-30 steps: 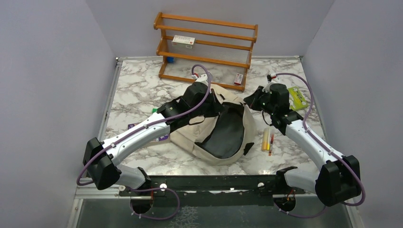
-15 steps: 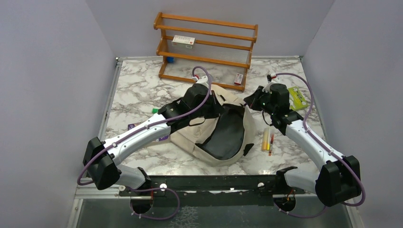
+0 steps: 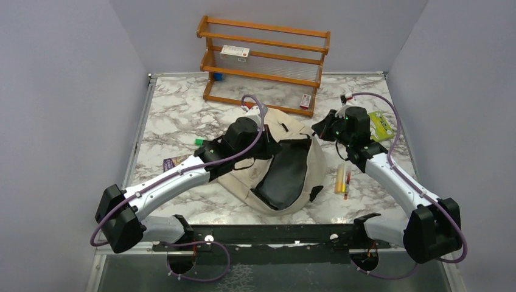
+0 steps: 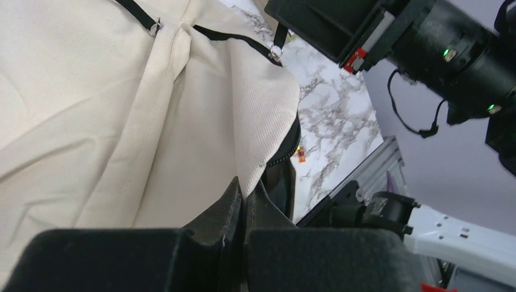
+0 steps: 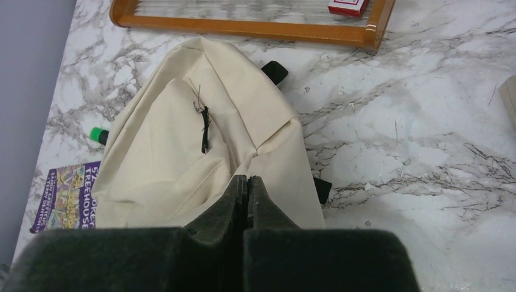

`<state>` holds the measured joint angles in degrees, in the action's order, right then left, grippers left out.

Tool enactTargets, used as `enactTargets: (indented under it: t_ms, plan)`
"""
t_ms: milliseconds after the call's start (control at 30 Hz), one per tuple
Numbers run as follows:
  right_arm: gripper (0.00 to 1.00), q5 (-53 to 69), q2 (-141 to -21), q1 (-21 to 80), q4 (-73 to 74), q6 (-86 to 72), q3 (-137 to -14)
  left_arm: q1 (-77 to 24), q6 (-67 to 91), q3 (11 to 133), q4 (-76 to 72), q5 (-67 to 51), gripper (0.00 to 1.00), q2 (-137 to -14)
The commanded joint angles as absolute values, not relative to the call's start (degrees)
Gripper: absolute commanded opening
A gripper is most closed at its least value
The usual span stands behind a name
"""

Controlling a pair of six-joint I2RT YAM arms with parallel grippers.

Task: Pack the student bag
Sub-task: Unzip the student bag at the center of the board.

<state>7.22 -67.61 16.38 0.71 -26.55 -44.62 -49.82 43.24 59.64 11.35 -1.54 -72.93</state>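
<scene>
The student bag [image 3: 304, 137], beige with a dark grey lining [image 3: 283, 176], lies in the middle of the marble table with its opening facing up. My left gripper [image 3: 268, 146] is shut on the beige rim at the opening's left side; in the left wrist view [image 4: 246, 188] the fabric [image 4: 122, 121] runs into the closed jaws. My right gripper [image 3: 318, 129] is at the bag's upper right edge. In the right wrist view it [image 5: 247, 178] is shut, and folds of the bag [image 5: 176, 152] converge at its tips.
A wooden rack [image 3: 264, 61] stands at the back with a red-white box [image 3: 235, 52] on it. A green marker [image 3: 198, 142] and a purple booklet [image 3: 176, 163] lie left of the bag. A yellow tube and pens [image 3: 341, 177] and a green packet [image 3: 381, 125] lie to the right.
My left arm has pulled back toward the near left with the bag's rim in it. The dark opening has widened. The right arm has barely moved.
</scene>
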Motion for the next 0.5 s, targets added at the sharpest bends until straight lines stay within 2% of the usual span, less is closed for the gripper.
enactTargets:
  t_ms: [0,300,467]
  plan:
    - [0.01,7.1,-70.0,16.0,-2.2,-24.5,-47.4,-49.4,35.6,56.3,7.3,-4.8,0.0,-69.4]
    - [0.01,3.4,-81.2,15.9,-2.8,-21.6,-54.9,-49.5,28.2,56.6,8.0,-10.8,0.0,-69.6]
    - [0.0,-3.3,-83.7,15.7,-2.3,-20.8,-57.5,-49.8,25.4,58.3,10.2,-10.9,0.0,-70.1]
